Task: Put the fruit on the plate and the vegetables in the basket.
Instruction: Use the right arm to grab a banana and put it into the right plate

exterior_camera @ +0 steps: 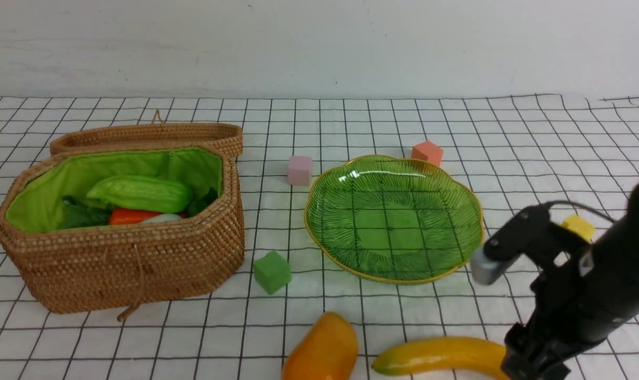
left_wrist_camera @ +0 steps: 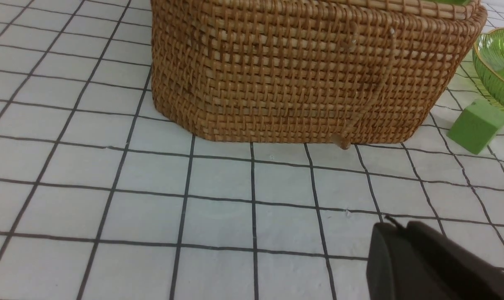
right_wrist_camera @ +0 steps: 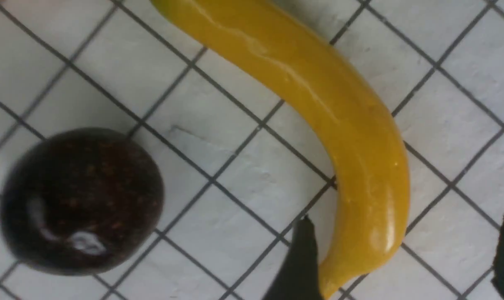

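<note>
The brown woven basket [exterior_camera: 140,264] stands at the left and holds a light green gourd [exterior_camera: 140,193], an orange-red carrot piece [exterior_camera: 132,215] and a white radish [exterior_camera: 163,217]. The green glass plate [exterior_camera: 393,216] sits empty in the middle. An orange-yellow mango [exterior_camera: 322,348] and a yellow banana [exterior_camera: 441,354] lie near the front edge. My right gripper [right_wrist_camera: 407,216] hangs open over the banana [right_wrist_camera: 318,104], whose end lies between the fingers, close to one of them. A dark round fruit [right_wrist_camera: 81,200] rests beside it. My left gripper [left_wrist_camera: 397,227] is shut and empty, low in front of the basket [left_wrist_camera: 302,71].
Foam cubes lie around the plate: pink [exterior_camera: 300,170], orange [exterior_camera: 428,153], green [exterior_camera: 272,271] and yellow [exterior_camera: 578,226]. The basket's lid [exterior_camera: 150,136] lies open behind it. My right arm [exterior_camera: 578,295] fills the front right corner. A white wall closes the back.
</note>
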### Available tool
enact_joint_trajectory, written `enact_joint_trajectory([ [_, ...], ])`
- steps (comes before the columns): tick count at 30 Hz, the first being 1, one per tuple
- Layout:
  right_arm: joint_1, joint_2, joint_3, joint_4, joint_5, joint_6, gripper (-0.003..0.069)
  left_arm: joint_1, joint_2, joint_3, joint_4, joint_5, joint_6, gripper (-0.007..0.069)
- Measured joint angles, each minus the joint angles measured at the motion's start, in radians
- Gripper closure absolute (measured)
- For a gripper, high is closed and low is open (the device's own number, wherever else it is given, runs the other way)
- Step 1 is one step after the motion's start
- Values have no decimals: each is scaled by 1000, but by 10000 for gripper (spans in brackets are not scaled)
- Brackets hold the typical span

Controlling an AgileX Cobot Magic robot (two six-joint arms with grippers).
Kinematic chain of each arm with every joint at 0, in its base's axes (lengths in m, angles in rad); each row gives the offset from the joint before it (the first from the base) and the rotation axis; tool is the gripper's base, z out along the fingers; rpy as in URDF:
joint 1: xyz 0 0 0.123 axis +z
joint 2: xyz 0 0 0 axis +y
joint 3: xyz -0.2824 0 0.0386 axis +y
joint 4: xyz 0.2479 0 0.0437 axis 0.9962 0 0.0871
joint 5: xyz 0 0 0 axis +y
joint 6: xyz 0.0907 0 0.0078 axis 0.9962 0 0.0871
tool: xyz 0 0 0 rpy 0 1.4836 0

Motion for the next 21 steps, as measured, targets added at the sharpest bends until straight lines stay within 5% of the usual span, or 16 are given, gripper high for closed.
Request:
enact_joint_trajectory([
  [3, 0, 162, -4, 19, -51, -56, -15, 0, 0, 0, 0, 0, 0, 596],
  [7, 1, 261, -50, 37, -32, -89, 71, 0, 0, 0, 0, 0, 0, 594],
  [9, -1, 292, -102, 55, 29, -129, 319, 0, 0, 1, 0, -1, 0, 589],
  [10, -1, 300, -125, 79, 64, -134, 350, 0, 0, 2, 0, -1, 0, 588],
  [16, 0, 249, -286, 111, 279, -125, 325, 0, 0, 2, 0, -2, 0, 585],
  [21, -58, 221, -516, 138, 237, 6, 325, 0, 0, 2, 0, -2, 0, 579],
])
